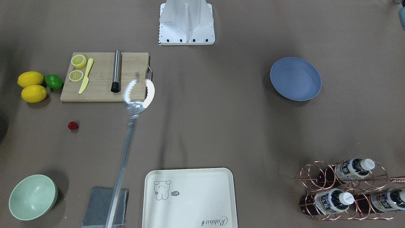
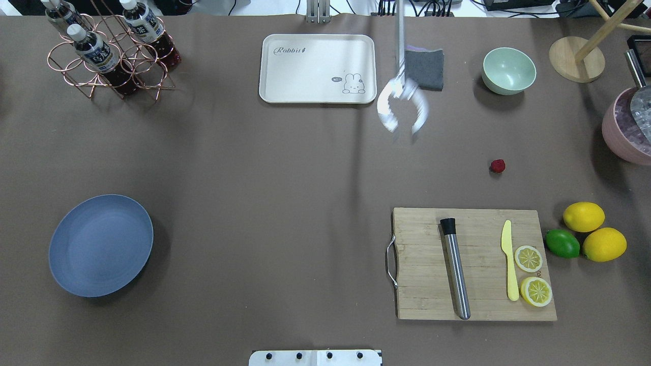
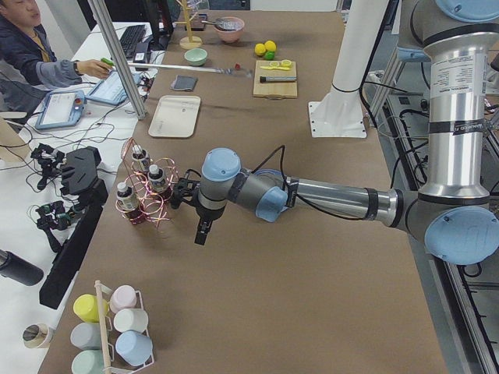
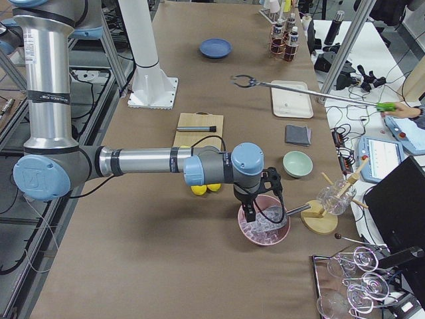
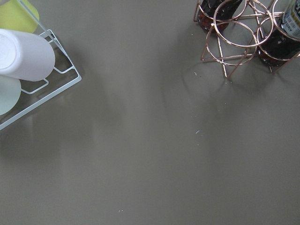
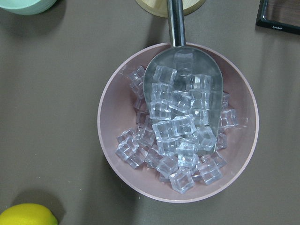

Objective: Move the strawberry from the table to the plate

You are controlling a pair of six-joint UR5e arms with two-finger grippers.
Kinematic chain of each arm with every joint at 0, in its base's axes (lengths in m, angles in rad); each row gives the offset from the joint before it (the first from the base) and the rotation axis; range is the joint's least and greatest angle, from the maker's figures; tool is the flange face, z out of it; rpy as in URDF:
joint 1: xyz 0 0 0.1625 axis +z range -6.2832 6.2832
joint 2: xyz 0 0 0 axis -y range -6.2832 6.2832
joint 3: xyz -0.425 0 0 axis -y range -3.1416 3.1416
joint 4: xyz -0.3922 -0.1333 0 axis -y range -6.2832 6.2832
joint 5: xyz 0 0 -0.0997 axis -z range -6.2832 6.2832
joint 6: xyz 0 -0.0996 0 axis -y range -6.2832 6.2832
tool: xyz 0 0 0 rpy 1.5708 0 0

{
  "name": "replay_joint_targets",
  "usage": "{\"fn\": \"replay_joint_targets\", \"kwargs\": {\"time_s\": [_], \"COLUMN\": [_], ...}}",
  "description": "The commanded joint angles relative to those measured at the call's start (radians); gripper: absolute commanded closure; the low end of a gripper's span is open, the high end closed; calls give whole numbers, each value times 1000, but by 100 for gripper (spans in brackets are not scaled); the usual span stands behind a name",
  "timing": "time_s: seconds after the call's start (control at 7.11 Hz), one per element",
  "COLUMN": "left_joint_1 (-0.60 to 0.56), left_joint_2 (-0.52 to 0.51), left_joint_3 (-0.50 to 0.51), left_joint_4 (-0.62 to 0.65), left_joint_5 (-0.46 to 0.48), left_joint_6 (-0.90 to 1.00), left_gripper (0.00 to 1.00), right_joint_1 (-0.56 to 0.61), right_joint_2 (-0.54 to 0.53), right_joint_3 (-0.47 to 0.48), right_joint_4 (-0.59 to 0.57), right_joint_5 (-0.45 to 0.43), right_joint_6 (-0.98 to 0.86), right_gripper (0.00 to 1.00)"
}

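Note:
The strawberry (image 1: 73,125) (image 2: 498,165), tiny and dark red, lies on the brown table (image 2: 285,178) between the cutting board and the green bowl. The blue-grey plate (image 1: 295,79) (image 2: 100,245) is far across the table with nothing on it. A person's long metal reacher (image 1: 139,91) (image 2: 403,107), blurred with its claw spread, hovers beside the tray and short of the strawberry. My left gripper (image 3: 201,232) points down near the bottle rack, and it is open. My right gripper (image 4: 250,214) hangs over the pink ice bowl, and it is open too.
A wooden cutting board (image 2: 473,264) holds a metal muddler, a yellow knife and lemon halves. Two lemons (image 2: 584,216) and a lime (image 2: 562,243) lie beside it. Also here are a cream tray (image 2: 318,68), green bowl (image 2: 508,70), grey cloth (image 2: 424,68), bottle rack (image 2: 109,56) and pink ice bowl (image 6: 178,122).

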Motion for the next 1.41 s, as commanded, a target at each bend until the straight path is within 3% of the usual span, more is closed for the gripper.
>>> {"fn": "replay_joint_targets", "kwargs": {"time_s": [0.0, 0.42, 0.84, 1.12, 1.27], "left_joint_1": [3, 70, 83, 224, 338], "left_joint_2": [14, 49, 45, 51, 61], "left_joint_3": [-6, -5, -27, -63, -40], "left_joint_4": [8, 0, 0, -49, -181], "left_joint_5": [-1, -1, -75, -122, -95], "left_joint_6": [2, -11, -46, -229, -349], "left_gripper": [2, 3, 4, 2, 2], "right_joint_1": [0, 0, -14, -32, -44], "right_joint_2": [1, -3, -3, -3, -12], "right_joint_3": [4, 11, 8, 10, 8], "right_joint_4": [2, 2, 2, 2, 64], "right_joint_5": [0, 5, 29, 43, 58], "right_joint_6": [3, -2, 1, 0, 3], "right_gripper": [0, 0, 0, 0, 0]}}
